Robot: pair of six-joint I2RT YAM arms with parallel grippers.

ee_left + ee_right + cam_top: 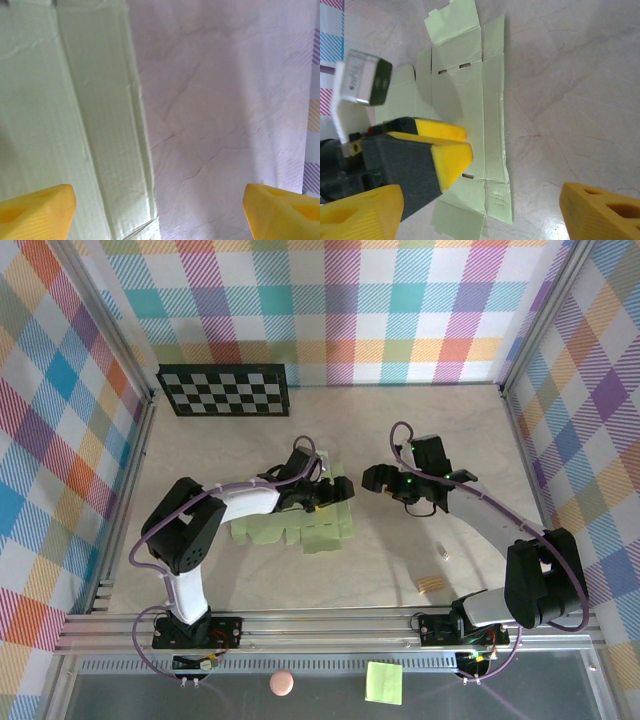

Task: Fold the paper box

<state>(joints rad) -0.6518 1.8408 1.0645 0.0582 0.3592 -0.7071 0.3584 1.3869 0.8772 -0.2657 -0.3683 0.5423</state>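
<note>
Your left gripper (160,215) is spread wide and pinching nothing. One yellow tip hangs over the paper box (50,125), the other over the bare table (225,125). From above, the paper box (300,525) lies flat and unfolded a little left of the table's middle, with your left wrist covering part of it. Its flaps spread out toward the near edge. Look through the right wrist camera: the card shows its crease lines and small slots, and the left gripper's yellow fingers are low over it, though you can't tell whether they touch. Your right gripper (480,215) is spread wide too, with nothing between its tips. It sits just to the right of the box, apart from it and pointing toward it. The checkerboard (225,390) lies at the far-left edge of the table.
</note>
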